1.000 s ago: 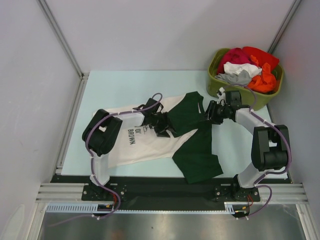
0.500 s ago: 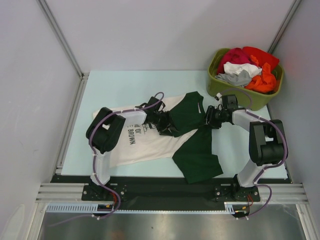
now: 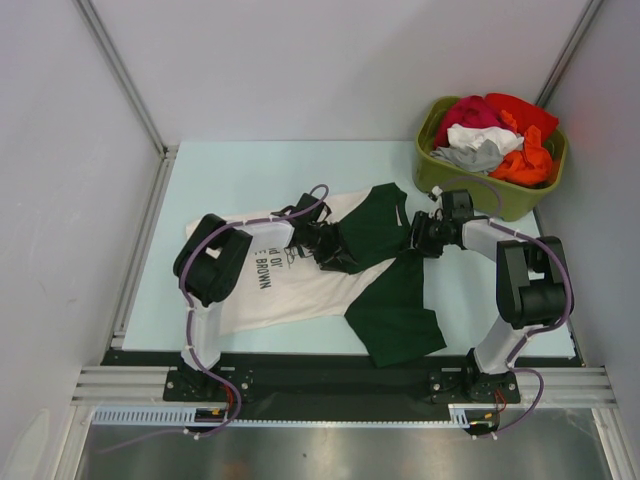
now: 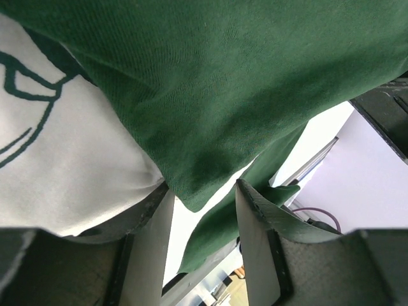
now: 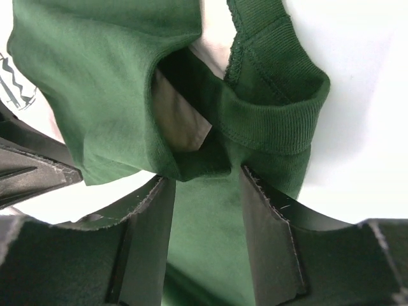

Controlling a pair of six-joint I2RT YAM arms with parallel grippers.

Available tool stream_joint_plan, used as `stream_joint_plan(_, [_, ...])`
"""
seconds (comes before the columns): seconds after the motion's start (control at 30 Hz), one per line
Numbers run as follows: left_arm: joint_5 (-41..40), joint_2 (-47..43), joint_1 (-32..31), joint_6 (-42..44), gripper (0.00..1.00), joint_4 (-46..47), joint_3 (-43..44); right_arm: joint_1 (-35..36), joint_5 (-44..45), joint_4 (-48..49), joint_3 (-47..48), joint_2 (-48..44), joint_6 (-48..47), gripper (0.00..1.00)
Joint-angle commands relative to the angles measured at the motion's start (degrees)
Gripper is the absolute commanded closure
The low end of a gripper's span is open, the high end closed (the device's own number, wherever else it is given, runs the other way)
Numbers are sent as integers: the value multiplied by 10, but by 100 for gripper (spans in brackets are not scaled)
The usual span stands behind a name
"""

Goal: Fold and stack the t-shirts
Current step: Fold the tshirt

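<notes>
Cloth covers the near middle of the pale table (image 3: 240,175). A cream-white t-shirt (image 3: 290,290) with black lettering lies spread flat, and dark green fabric (image 3: 395,310) overlaps its right side, reaching from the near edge back toward the middle. The left gripper (image 3: 338,255) sits low where green meets cream, fingers moderately apart, with a green corner between the tips, not pinched. The right gripper (image 3: 420,235) is at the green fabric's far right edge, fingers likewise parted, a ribbed hem just past the tips. Farthest back, at the right, an olive-green tub (image 3: 525,200) holds red, orange, white and grey clothes (image 3: 490,135).
</notes>
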Motion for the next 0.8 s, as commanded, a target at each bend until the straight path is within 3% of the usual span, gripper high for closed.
stream_joint_plan(0.0, [9,1,-6,-10,51,-1,16,5,13,23,7,13,-11,51])
stream_joint_plan(0.2, [12,-6,-7,-12,54,-3,18,8,-9,40,7,16,-10,56])
stream_joint_plan(0.27, [15,-7,-7,-12,46,-3,20,8,-16,45,5,12,-6,62])
stream_joint_plan(0.4, [18,-9,-7,-15,44,-3,22,8,-31,58,-1,5,7,71])
stream_joint_plan(0.67, [22,-8,-8,-27,65,4,26,8,-33,44,7,5,15,92])
stream_joint_plan(0.77, [26,-12,-7,-30,78,3,33,8,-32,8,17,-8,18,100])
